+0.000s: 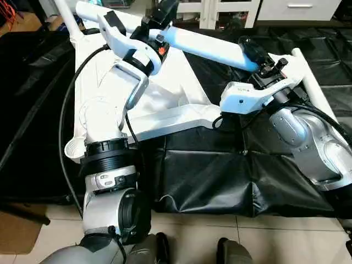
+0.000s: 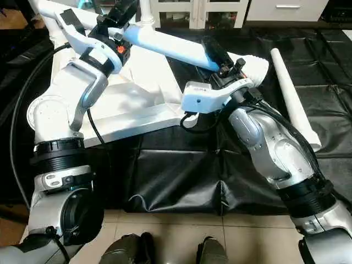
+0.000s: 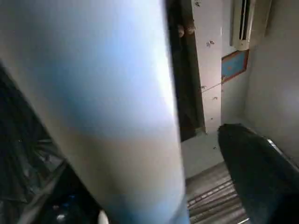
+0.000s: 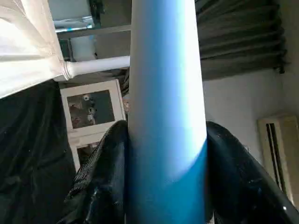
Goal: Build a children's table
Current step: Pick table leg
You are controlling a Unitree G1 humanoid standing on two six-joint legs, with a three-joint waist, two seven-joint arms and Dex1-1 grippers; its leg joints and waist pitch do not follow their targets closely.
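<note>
Your right gripper (image 2: 217, 58) fingers are clamped on the leg (image 2: 170, 47) held above the upturned top (image 1: 165, 104). Your left gripper (image 1: 159, 19) fingers stand apart around it. The hollow tube looks light, stiff and slick; grip mid-shaft.

Tabletop: large white plastic rectangular top (image 1: 165, 104), smooth, slight sheen, moulded ribs.
Held leg: long tapered white plastic tube leg (image 2: 176, 48), smooth, satin gloss.
Spare leg: second white plastic tube leg (image 2: 294, 102), same smooth finish.
Floor cover: black plastic sheet (image 1: 220, 176), glossy, creased & wrinkled.
Floor: pale tiles (image 1: 181, 231), smooth, faint shine.
Forearms: silver metal-look casings (image 2: 275, 146) w/ white glossy plastic shells.
Fingers: black fingers (image 4: 243, 177) of right gripper, glossy.
</note>
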